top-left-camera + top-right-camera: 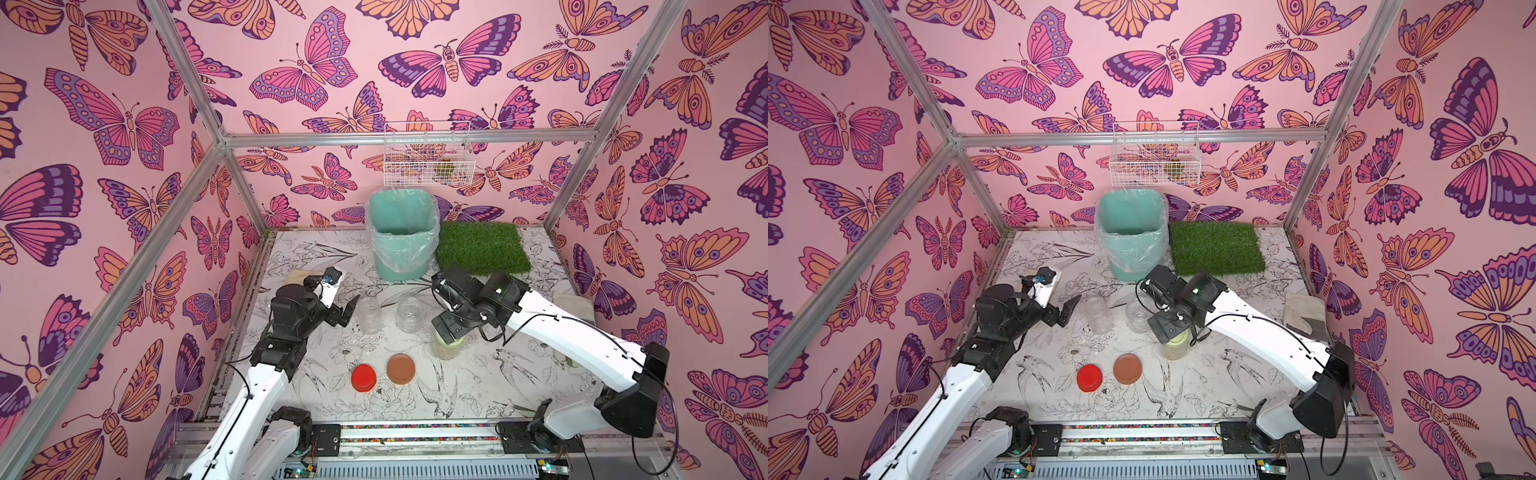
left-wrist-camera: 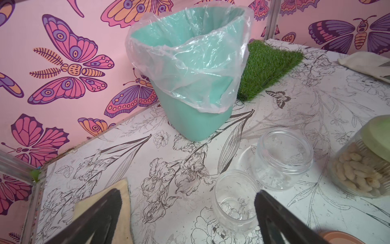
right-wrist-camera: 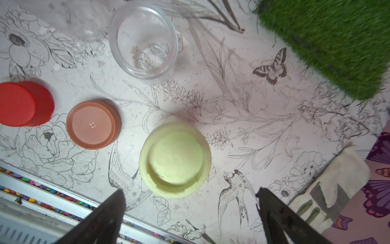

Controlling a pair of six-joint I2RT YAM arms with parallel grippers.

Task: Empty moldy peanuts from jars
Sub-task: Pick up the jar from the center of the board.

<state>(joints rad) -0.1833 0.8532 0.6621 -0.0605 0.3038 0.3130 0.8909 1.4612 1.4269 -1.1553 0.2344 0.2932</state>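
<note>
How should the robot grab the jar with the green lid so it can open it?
Grip the light green lid around its round rim, coming straight down from above. The jar stands upright with the lid on top, and the open right gripper hangs over it.

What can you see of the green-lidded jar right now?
The green-lidded jar is a small clear plastic cylinder, upright on the table. Its lid is on: light green, round, with a raised centre. Pale peanuts fill the part of the jar that shows. It stands apart from the wider empty jar and the brown lid. The open right gripper hangs above it; no contact shows.
</note>
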